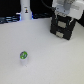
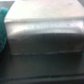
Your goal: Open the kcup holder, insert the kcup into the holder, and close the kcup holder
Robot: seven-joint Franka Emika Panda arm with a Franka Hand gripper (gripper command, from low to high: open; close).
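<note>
1. Here, hangs at the worktop's [image 1: 45, 55] far edge: claw [image 1: 64, 19], just over the black kcup holder [image 1: 63, 27]; fingers' state impossible to tell.
2. Stands near the front edge, well apart: green-topped kcup [image 1: 23, 56].
3. Fills much of the wrist view: a pale, silvery block.

The kcup holder [image 1: 63, 27] is a black boxy unit standing toward the exterior view's upper right, its front facing the camera; whether its drawers are shut cannot be told. In the wrist view a pale, silvery block fills much of the blurred picture. The kcup [image 1: 23, 56], small, white with a green top, stands upright, well apart from the holder, toward the exterior view's lower left.
</note>
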